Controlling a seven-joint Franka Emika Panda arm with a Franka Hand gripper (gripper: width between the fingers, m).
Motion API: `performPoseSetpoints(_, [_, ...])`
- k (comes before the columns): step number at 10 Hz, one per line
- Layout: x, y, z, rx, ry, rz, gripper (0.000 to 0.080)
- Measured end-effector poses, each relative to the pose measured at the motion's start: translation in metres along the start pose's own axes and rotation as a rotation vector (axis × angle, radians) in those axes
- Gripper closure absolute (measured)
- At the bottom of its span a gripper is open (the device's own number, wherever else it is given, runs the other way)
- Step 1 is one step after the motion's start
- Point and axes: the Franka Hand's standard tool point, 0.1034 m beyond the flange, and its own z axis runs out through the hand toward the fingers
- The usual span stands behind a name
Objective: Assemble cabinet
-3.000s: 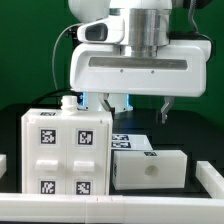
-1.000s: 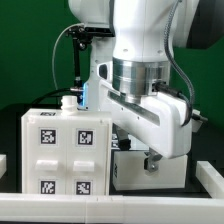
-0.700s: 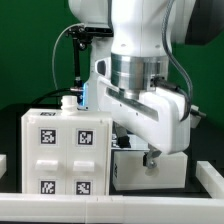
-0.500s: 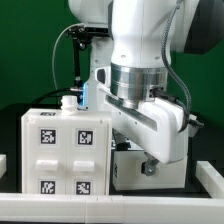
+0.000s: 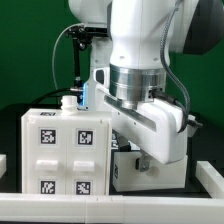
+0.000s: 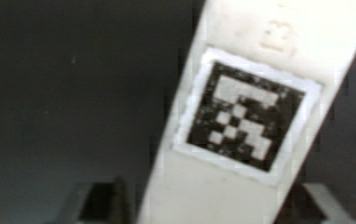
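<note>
Wrist view: gripper (image 6: 210, 203) fingers spread apart, the tagged cabinet piece (image 6: 246, 100) between them.

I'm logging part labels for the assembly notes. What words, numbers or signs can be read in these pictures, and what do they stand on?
No readable words or numbers anywhere.
Four square black-and-white marker tags, patterns only, on the front of the large cabinet box.
One marker tag, pattern only, on the white cabinet piece in the wrist view.
A small raised mark near that piece's end: too blurred to read.
</note>
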Motion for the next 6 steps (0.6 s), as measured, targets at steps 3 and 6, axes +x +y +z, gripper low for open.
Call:
performPoseSetpoints(3, [0.001,-0.001,-0.004,0.006,0.001,-0.013,0.0512])
performPoseSetpoints(6, [-0.001,0.003,-0.041,0.009,-0.036,-0.148,0.0512])
